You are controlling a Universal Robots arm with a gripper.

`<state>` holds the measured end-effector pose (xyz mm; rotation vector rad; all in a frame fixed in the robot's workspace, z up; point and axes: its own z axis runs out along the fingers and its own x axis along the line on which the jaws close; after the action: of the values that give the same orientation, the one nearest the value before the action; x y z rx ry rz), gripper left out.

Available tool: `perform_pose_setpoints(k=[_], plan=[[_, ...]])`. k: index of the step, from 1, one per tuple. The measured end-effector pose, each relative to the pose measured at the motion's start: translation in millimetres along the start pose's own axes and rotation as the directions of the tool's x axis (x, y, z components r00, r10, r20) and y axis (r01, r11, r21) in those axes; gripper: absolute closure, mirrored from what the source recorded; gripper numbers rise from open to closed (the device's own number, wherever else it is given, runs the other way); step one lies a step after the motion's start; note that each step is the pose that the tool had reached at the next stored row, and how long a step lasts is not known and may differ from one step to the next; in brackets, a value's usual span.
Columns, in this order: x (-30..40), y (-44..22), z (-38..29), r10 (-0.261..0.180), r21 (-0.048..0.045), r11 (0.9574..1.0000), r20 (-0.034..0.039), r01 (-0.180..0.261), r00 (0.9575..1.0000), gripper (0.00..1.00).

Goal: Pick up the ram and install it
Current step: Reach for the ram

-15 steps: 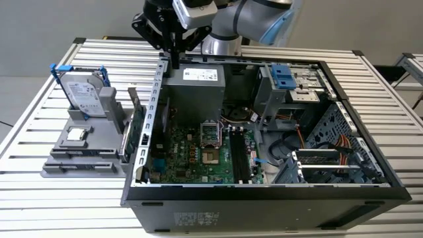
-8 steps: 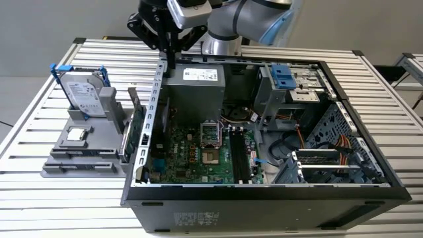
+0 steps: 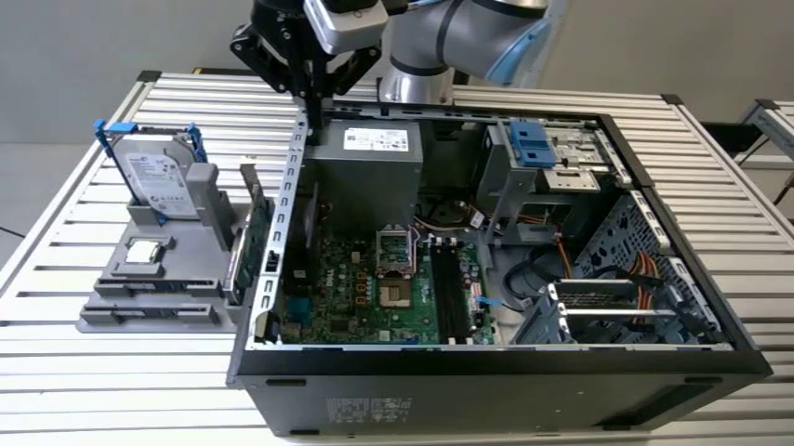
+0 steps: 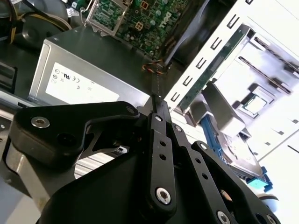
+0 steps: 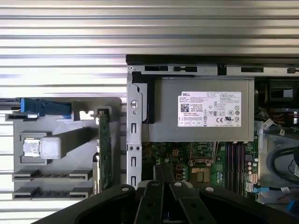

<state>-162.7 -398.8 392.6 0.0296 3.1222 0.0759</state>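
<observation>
In the exterior view I see my gripper (image 3: 312, 119) hanging over the far corner of the open computer case (image 3: 496, 372). It is right above the case's side wall (image 3: 293, 186) on the exterior view's left. Its two fingers are pressed together and there is nothing between them. The ram (image 3: 262, 255) stands on its thin edge in the gray holder (image 3: 162, 311), a little way outside that side wall. It is nearer the camera than the gripper, lower down and well apart from it. The holder sits on the slatted desk (image 3: 112, 372). The holder also has the hard drive (image 3: 159, 181) standing up and the small square chip (image 3: 147, 249) lying flat. Inside the case I see the gray power box (image 3: 366, 167), the green main board (image 3: 353, 293) and the long black memory slots (image 3: 453, 297). The side wall stands between the ram and those slots.

In the second wrist view the gripper's (image 4: 155, 100) black links meet in one thin tip. Here I can see from close up that the fingers are together. Past the tip lies the power box (image 4: 84, 79). The ram (image 4: 213, 67) shows as thin dark strips well beyond the white wall.

In the first wrist view I look straight down. The gripper (image 5: 163, 170) shows in front of the main board, near the side wall (image 5: 134, 121). The ram (image 5: 104, 154) is in the two long slots of the holder, a little way off from the wall's outer side. This view shows that the ram runs crosswise to the memory slots (image 5: 236, 161).
</observation>
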Motion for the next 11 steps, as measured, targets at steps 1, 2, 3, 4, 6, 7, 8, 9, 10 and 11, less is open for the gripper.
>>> perform_pose_setpoints(k=[1,2,3,4,6,7,8,9,10,11], plan=[[0.8,0.0,0.0,-0.001,0.0000,1.0000,-0.0001,0.001,1.0000,1.00],[1.6,0.0,0.0,-0.002,0.0000,1.0000,-0.0001,0.002,1.0000,1.00],[2.3,0.0,0.0,-0.003,-0.0001,1.0000,-0.0001,0.003,1.0000,1.00],[3.0,-0.1,0.0,-0.004,-0.0001,1.0000,-0.0001,0.004,1.0000,1.00],[4.8,-0.1,-0.1,-0.006,-0.0001,1.0000,-0.0002,0.006,1.0000,1.00],[5.7,-0.1,-0.1,-0.006,-0.0001,1.0000,-0.0003,0.006,1.0000,1.00],[6.6,-0.1,-0.1,-0.007,-0.0001,1.0000,-0.0004,0.007,1.0000,1.00],[7.5,-0.1,-0.1,-0.008,-0.0002,1.0000,-0.0004,0.008,1.0000,1.00],[8.2,-0.2,-0.1,-0.009,-0.0002,1.0000,-0.0004,0.009,1.0000,1.00],[8.9,-0.2,-0.1,-0.010,-0.0003,1.0000,-0.0004,0.010,1.0000,1.00]])
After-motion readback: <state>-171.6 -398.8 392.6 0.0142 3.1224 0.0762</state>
